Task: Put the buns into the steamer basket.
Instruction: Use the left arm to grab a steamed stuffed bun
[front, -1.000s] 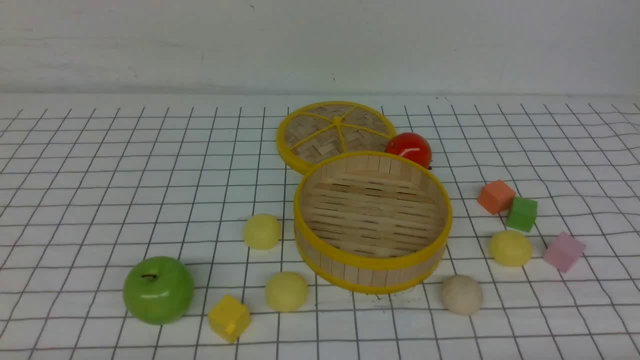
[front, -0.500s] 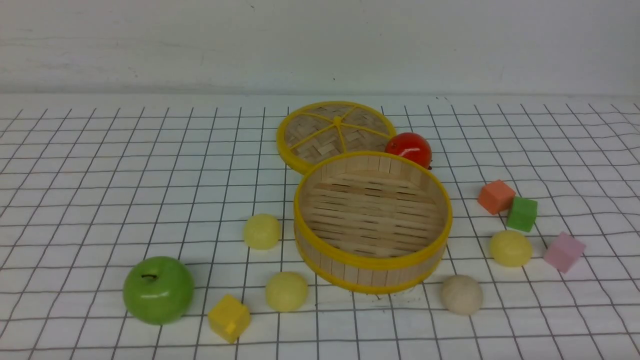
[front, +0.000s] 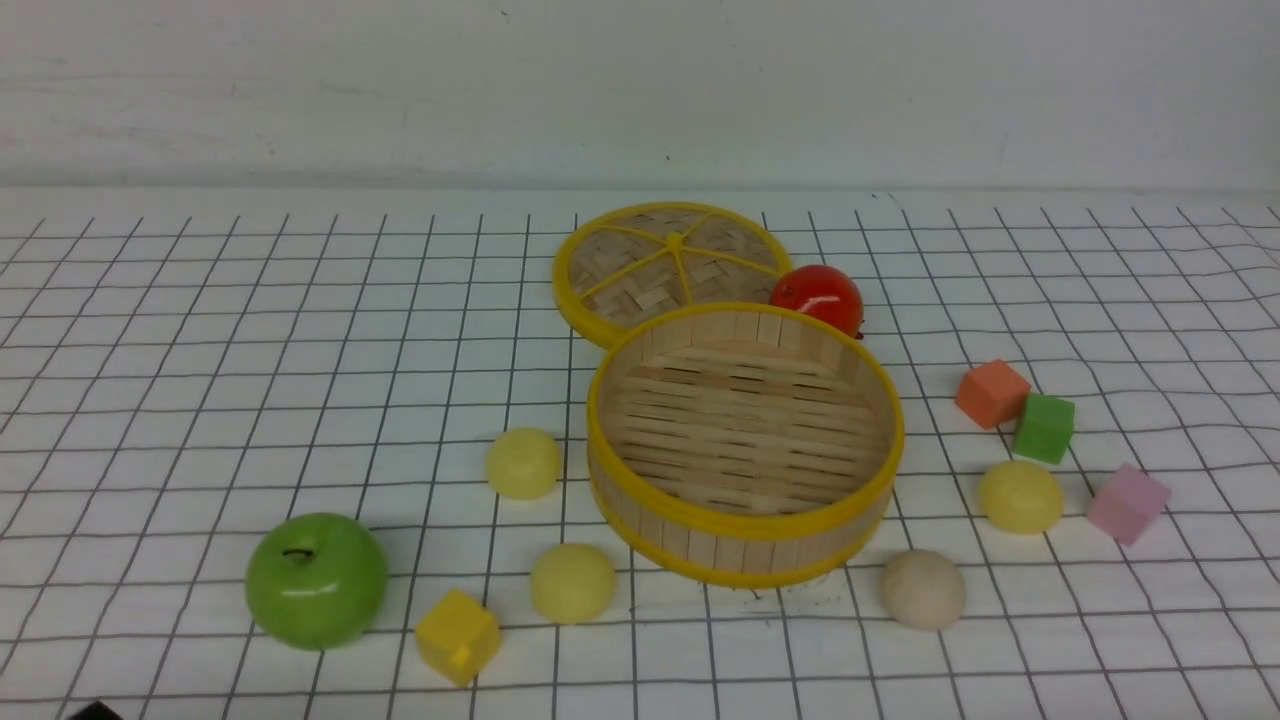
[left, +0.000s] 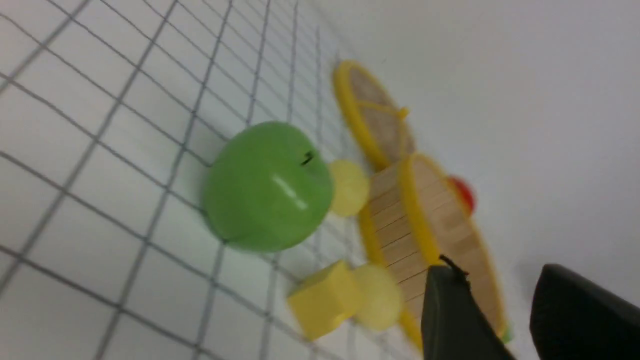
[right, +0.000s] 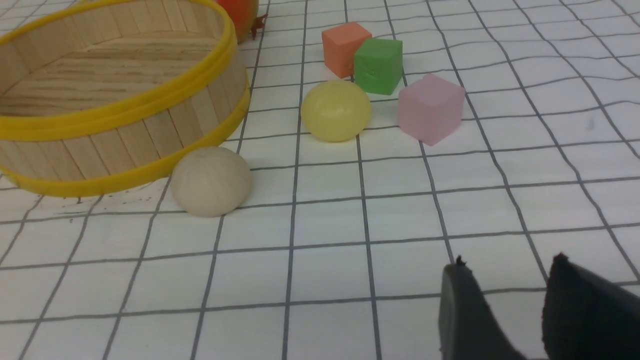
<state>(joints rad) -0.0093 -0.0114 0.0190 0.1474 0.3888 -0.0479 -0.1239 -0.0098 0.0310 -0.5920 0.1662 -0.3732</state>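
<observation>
The round, deep bamboo steamer basket (front: 742, 552), with yellow rims and a bare slatted floor, sits on the white gridded tabletop (front: 200, 350). All the small, smooth, matte domes lie outside it. The far pale yellow bun (front: 523, 463) and near pale yellow bun (front: 573, 582) are left of it. The right pale yellow bun (front: 1021, 496) and beige-white bun (front: 923, 589) are right of it. The left gripper (left: 495, 285) and right gripper (right: 507, 280) both have their jaws apart, holding nothing.

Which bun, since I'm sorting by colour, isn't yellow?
The beige-white bun, at the steamer basket's front right; the three other buns are pale yellow.
</observation>
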